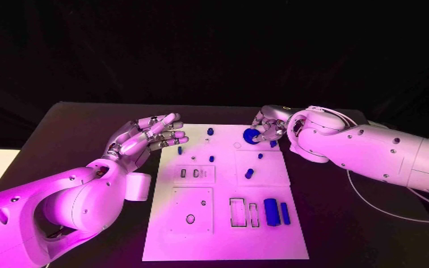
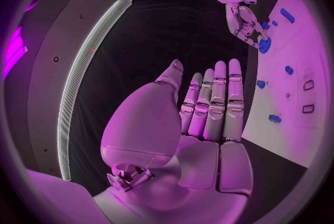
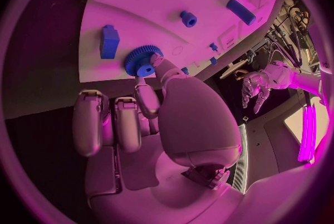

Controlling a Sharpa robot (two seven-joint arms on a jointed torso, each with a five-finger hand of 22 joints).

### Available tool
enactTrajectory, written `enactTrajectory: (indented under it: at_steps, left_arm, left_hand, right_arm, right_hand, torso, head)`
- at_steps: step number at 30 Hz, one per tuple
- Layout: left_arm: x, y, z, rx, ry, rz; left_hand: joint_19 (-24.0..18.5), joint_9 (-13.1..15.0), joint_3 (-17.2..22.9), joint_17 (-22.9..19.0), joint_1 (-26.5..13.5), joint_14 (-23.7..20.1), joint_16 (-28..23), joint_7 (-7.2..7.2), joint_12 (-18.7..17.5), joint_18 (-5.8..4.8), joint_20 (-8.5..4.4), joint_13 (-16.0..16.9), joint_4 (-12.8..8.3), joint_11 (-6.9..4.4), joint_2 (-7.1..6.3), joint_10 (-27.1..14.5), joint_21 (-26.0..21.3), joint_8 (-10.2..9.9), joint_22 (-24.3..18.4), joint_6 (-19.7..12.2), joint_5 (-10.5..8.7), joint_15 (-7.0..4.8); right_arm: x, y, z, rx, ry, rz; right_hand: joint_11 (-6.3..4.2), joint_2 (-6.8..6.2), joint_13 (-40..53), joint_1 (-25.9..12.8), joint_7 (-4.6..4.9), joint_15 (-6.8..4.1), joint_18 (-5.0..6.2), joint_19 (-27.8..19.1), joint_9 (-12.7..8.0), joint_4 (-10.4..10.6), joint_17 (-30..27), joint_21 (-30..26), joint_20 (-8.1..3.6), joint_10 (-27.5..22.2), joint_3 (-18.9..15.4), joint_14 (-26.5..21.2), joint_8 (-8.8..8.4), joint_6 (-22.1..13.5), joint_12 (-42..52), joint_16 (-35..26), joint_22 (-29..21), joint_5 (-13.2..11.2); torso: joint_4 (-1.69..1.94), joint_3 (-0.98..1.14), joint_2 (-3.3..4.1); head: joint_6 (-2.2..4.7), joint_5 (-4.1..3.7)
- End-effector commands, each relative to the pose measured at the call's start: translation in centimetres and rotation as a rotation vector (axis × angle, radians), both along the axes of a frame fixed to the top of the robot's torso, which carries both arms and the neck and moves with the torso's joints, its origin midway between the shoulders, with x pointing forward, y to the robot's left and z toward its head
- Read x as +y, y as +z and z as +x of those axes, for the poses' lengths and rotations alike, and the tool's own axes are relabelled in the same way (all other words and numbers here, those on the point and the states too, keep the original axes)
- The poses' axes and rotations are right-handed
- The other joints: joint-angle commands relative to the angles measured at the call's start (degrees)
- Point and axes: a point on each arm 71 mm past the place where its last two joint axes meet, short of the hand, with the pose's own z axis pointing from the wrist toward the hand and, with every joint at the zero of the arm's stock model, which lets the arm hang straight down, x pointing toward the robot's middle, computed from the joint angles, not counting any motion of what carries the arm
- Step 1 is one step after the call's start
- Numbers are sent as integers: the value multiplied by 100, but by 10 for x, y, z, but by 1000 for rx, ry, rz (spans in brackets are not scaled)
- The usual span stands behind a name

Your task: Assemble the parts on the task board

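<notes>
The white task board (image 1: 224,237) lies in the middle of the black table. My right hand (image 1: 271,128) is over the board's far edge and pinches a blue gear (image 1: 251,135) between thumb and a finger; the right wrist view shows the gear (image 3: 142,60) close over the board's rim (image 3: 94,71). Whether it touches the board I cannot tell. My left hand (image 1: 150,133) hovers beside the board's far left corner, fingers straight and apart, holding nothing (image 2: 209,107). Several small blue parts lie on the board, among them a thick block (image 1: 271,211) and a thin bar (image 1: 284,213).
Rectangular slots (image 1: 238,212) and an oval hole (image 1: 190,218) are cut in the board's near half. Small blue pegs (image 1: 210,131) stand near its far edge. A pale cable (image 1: 358,198) runs over the table at the right.
</notes>
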Motion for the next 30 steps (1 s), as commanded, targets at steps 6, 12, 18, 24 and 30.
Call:
enactTrajectory:
  at_steps: [6, 12, 18, 24, 30]
  left_arm:
    - [-2, 1, -1, -6, -21, -15]
    - [-3, 1, -1, -6, -21, -15]
    - [-3, 1, -1, -6, -23, -16]
    - [-3, 1, 0, -5, -23, -15]
    - [-4, 1, -1, -5, -26, -17]
  left_hand:
    - [36, -8, 1, 5, -8, 37, -29, 29, -19, 70, 18, 6, -24, 23, 45, 31, -33, -26, -5, 24, -33, 14]
    - [37, -8, 1, 6, -7, 37, -30, 29, -20, 70, 18, 6, -25, 23, 46, 31, -34, -27, -6, 24, -33, 14]
    - [41, -8, 3, 13, 0, 40, -35, 27, -24, 71, 17, 6, -37, 21, 56, 35, -38, -30, -8, 28, -33, 13]
    - [41, -8, 3, 13, 0, 40, -35, 27, -24, 71, 17, 6, -37, 21, 56, 35, -38, -30, -8, 28, -33, 13]
    - [41, -8, 3, 13, 0, 40, -35, 27, -24, 71, 17, 6, -37, 21, 56, 35, -38, -30, -8, 28, -33, 13]
  right_arm:
    - [5, -5, -3, -35, 30, -69]
    - [14, -2, -7, -82, 59, -59]
    - [27, 3, -14, -119, 83, 8]
    - [49, 12, -23, -150, 117, 48]
    - [81, 17, -28, -176, 170, 43]
  right_hand:
    - [-44, 114, 217, 231, -32, 3, -71, 103, 27, -205, 660, 88, -11, 146, 372, 447, 100, 219, 224, 39, 147, -41]
    - [-62, 99, 359, 42, -59, -11, -90, 144, 34, -173, 681, 137, -21, 234, 468, 451, 127, 314, 361, 51, 246, -39]
    - [-84, 101, 447, -283, -88, -29, -110, 192, 32, -27, 713, 191, -37, 289, 512, 457, 124, 362, 418, 68, 353, -5]
    - [-88, 83, 447, -415, -93, -34, -113, 200, 27, 32, 696, 202, -43, 285, 517, 453, 111, 361, 385, 62, 373, 87]
    - [-86, 74, 417, -448, -89, -33, -115, 202, 23, 45, 684, 205, -44, 264, 522, 450, 99, 347, 331, 56, 381, 92]
  torso:
    - [1, -1, 3]
    - [2, 0, 2]
    - [10, -6, -1]
    - [7, -5, -1]
    - [16, -9, 1]
  head:
    - [-11, -12]
    - [-18, -23]
    - [-10, -19]
    - [3, -7]
    - [4, 19]
